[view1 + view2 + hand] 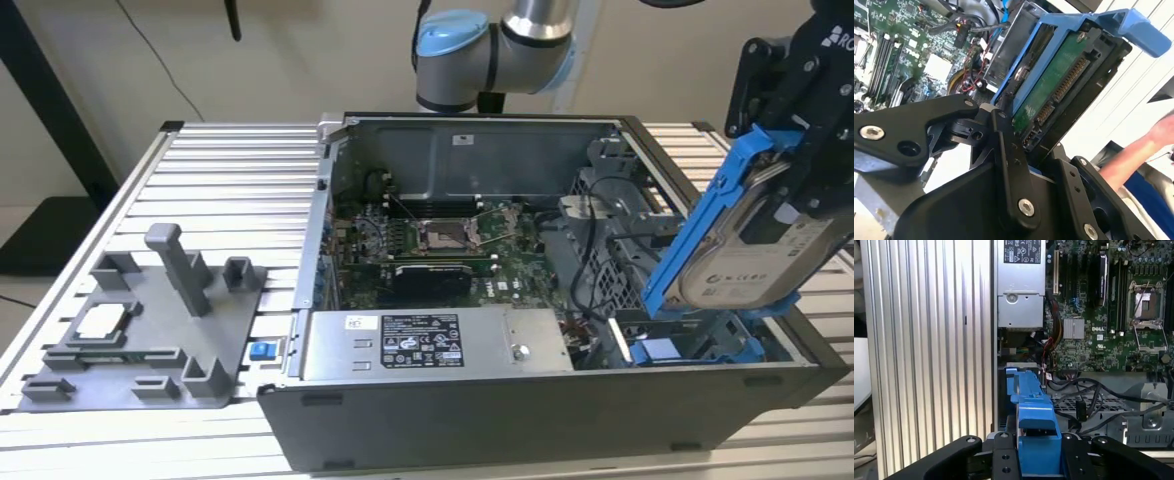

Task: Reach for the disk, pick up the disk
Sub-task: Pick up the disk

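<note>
Now we see the gripper (787, 215) clamped on the disk (747, 255), silver-grey, white-labelled, blue-bracketed, tilted up above the open computer case (534, 400) standing on the ribbed metal counter (214, 160) near its far edge.

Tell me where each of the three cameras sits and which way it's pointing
Exterior view: off the arm, above the table, looking down into the open computer case; arm and gripper hold the disk.
Second wrist view: on the wrist, looking along the black fingers at the disk's connector edge.
First wrist view: on the wrist, facing down over the blue bracket onto the motherboard.
Shared: disk and motherboard.
</note>
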You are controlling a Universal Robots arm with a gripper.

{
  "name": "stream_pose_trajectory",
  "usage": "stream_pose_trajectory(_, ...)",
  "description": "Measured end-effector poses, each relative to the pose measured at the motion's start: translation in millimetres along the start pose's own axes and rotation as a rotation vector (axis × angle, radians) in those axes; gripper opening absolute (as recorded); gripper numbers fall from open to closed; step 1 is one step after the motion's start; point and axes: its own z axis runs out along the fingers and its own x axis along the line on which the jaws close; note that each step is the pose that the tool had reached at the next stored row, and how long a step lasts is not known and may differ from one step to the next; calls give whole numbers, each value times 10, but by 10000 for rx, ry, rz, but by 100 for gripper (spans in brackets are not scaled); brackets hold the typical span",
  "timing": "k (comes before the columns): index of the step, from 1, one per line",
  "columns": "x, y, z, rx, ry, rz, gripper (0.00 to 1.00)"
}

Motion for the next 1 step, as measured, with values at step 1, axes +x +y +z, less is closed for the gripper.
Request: stream_pose_trajectory(1, 0, 0, 0, 0, 2, 0, 0)
